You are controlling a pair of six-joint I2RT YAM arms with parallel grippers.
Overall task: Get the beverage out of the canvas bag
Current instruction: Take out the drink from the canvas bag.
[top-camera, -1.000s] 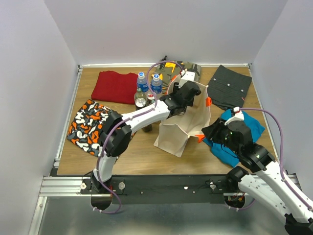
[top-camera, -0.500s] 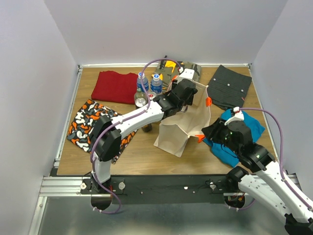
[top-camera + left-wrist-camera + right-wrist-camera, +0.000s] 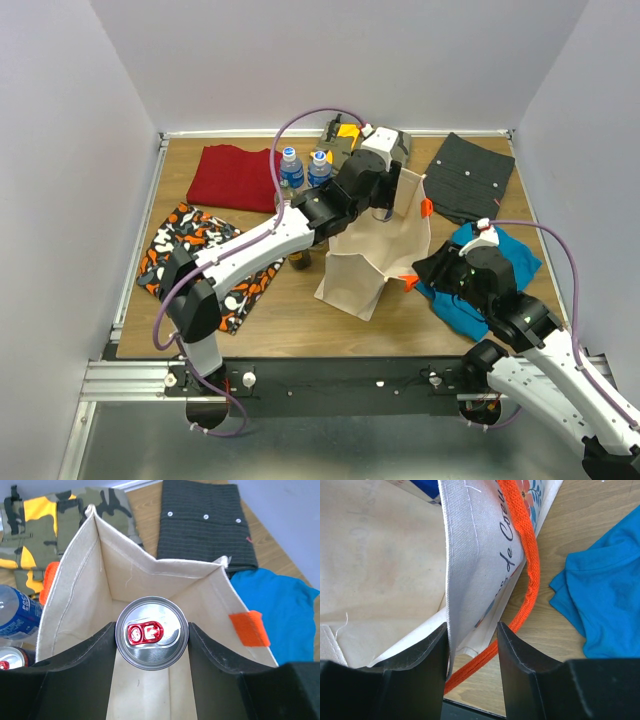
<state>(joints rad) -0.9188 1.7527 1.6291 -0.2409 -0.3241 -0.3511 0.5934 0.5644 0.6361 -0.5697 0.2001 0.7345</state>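
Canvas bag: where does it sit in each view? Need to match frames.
Top external: canvas bag upright mid-table, left arm over its mouth.
Left wrist: fills the frame, seen down into its open mouth, can between the left fingers.
Right wrist: left half, its wall between the right fingers.
Shared landmark: the orange handle next to the blue cloth.

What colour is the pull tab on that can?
The pull tab is red, on a silver can; the left wrist view shows it best.
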